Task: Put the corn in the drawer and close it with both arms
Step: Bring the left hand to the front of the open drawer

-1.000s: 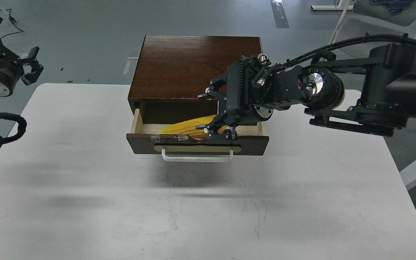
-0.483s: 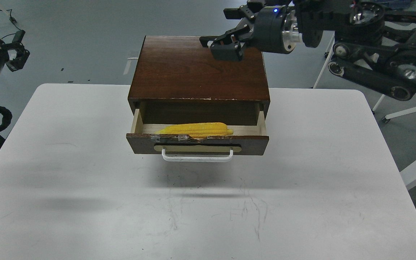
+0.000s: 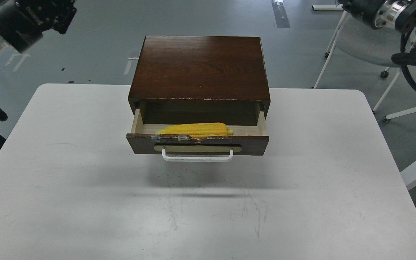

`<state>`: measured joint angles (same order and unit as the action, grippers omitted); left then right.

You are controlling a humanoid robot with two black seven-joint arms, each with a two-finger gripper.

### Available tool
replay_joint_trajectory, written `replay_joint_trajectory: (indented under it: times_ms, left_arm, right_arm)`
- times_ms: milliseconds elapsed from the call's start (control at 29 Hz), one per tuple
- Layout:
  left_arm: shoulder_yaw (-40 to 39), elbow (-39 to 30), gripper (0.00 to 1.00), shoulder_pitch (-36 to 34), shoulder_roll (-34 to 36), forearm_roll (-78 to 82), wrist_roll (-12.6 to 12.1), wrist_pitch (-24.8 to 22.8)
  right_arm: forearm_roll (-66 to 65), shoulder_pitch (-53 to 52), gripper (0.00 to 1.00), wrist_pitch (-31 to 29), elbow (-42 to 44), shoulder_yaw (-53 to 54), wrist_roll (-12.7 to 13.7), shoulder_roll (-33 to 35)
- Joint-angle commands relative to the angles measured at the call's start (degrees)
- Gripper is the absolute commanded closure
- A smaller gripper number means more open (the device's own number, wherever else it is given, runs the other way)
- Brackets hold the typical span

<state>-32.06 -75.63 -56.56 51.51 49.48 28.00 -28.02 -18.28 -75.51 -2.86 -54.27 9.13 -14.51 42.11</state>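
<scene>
Nearest, one white worktop (image 3: 85, 202) is carrying a single dark wooden cabinet (image 3: 199, 66), and scuff marks are showing on its bare front part. One drawer (image 3: 197, 143) is standing pulled out from the cabinet toward the viewer, with one white bar handle (image 3: 197, 157) on a tan oval plate (image 3: 197, 148) and bits of tape along its chipped top edge. One corn (image 3: 195, 129) is lying inside that drawer, close against the front panel, on the pale wood floor. Its long axis is running left to right, parallel to the handle, with the tapered tip pointing left and the blunt end pointing right; it is lying flat, partly hidden behind the drawer's front edge.

Farther back, two black arms are showing only at the top corners. The left arm (image 3: 13, 21) is hanging above the floor at the upper left, well apart from the cabinet, and its jaws are running out of view. The right arm (image 3: 395, 14) is sitting at the upper right near an office chair (image 3: 367, 50), and its jaws are out of view as well, so nobody can tell whether either pair is spread or pressed together.
</scene>
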Motion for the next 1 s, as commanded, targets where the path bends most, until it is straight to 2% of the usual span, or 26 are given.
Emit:
replay_joint_trajectory:
  times_ms: [0, 69, 138, 276, 345, 414, 621, 793, 966]
  left_arm:
    - [0.2, -8.9, 1.00, -0.1, 0.7, 16.5, 0.0, 0.0]
    - [0.3, -11.6, 1.00, -0.1, 0.4, 23.4, 0.0, 0.0]
    - [0.9, -17.9, 1.00, 0.6, -0.4, 31.3, 0.0, 0.0]
    - [5.2, -23.2, 1.00, 0.5, -1.2, 42.8, 0.0, 0.0]
    - [8.2, -22.7, 1.00, 0.4, -3.2, 51.5, 0.0, 0.0]
    - [8.6, -22.6, 1.00, 0.7, -4.6, 57.4, 0.0, 0.0]
    - [13.4, -24.6, 1.00, 1.3, -5.4, 62.4, 0.0, 0.0]
    - [15.5, -24.1, 1.00, 1.8, -7.8, 74.4, 0.0, 0.0]
    - [20.1, -24.0, 1.00, 1.3, -8.3, 75.5, 0.0, 0.0]
  right_arm:
    - [12.5, 6.3, 0.01, -0.4, 1.8, 7.4, -0.3, 0.8]
    - [21.4, 9.2, 0.01, -1.4, 4.2, 11.4, -0.3, 0.2]
    - [32.6, 13.1, 0.01, -3.6, 7.5, 15.7, -0.3, -1.1]
    - [39.7, 17.1, 0.01, -7.7, 9.3, 18.2, 0.5, -3.3]
    - [41.4, 20.6, 0.01, -12.8, 9.3, 19.6, 0.5, -3.4]
    - [41.7, 22.6, 0.01, -15.1, 9.3, 21.3, 0.5, -3.6]
    - [41.9, 23.6, 0.01, -15.5, 11.4, 22.7, 0.5, -4.7]
    - [41.8, 23.7, 0.01, -15.6, 12.1, 22.3, 0.4, -5.1]
    - [41.8, 23.7, 0.01, -15.6, 14.2, 22.7, 0.4, -5.2]
